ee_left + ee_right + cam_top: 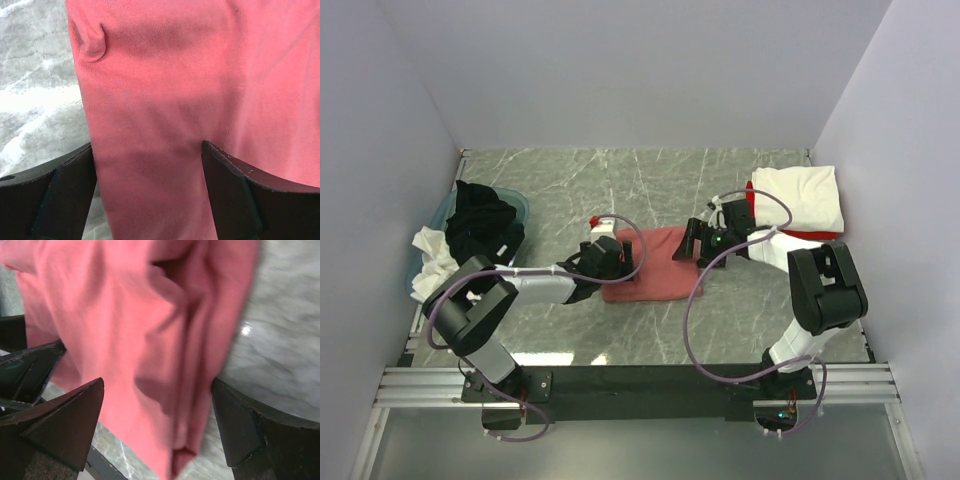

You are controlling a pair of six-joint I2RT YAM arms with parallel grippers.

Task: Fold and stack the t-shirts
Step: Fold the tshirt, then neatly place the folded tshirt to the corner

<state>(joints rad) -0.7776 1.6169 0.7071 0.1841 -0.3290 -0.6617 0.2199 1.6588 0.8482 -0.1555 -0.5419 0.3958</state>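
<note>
A salmon-pink t-shirt [655,265] lies folded into a broad rectangle at the table's middle. My left gripper [604,262] stands at its left end. In the left wrist view its jaws [147,155] are open, with the smooth pink cloth [165,80] lying flat below them. My right gripper [696,244] is at the shirt's right end, open. In the right wrist view the gripper [157,395] straddles the creased pink folds [140,325] without pinching them. A folded white t-shirt [802,196] lies on a red one [752,198] at the back right.
A teal basin [519,204] at the left holds a black t-shirt [485,225], and a crumpled white one [432,262] hangs over its near rim. Grey walls close in the marble table [620,175] on three sides.
</note>
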